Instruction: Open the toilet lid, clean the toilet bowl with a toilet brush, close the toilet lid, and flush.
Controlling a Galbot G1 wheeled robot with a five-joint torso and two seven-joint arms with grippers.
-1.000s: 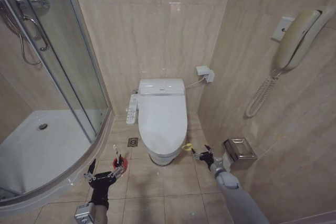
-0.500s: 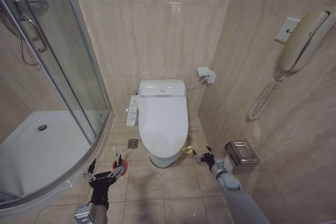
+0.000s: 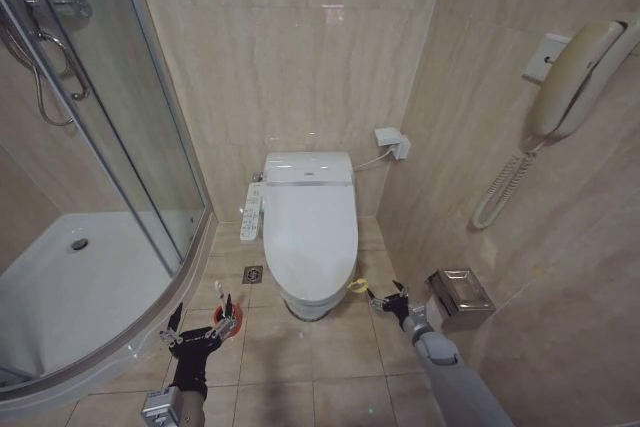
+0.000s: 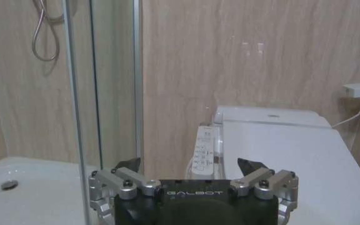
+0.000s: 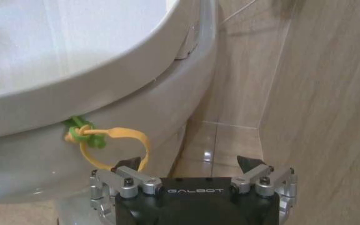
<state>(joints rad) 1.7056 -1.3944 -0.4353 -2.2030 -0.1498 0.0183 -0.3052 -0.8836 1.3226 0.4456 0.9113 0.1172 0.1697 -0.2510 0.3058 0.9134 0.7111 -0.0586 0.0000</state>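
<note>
Toilet lid (image 3: 311, 232) is down over the toilet bowl (image 3: 312, 302); my right tool (image 3: 385, 297) is released, just beside the yellow loop (image 5: 114, 143) tied at the lid's front edge. Toilet brush (image 3: 227, 309) stands in its red cup on the floor, with my left tool (image 3: 195, 335) released right by it.

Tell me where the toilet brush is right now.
In the head view, the toilet brush stands in its red cup on the floor, left of the toilet bowl, just beyond the open left gripper.

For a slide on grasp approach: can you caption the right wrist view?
Open right end effector nears the yellow loop tied at the closed toilet lid rim.
</note>
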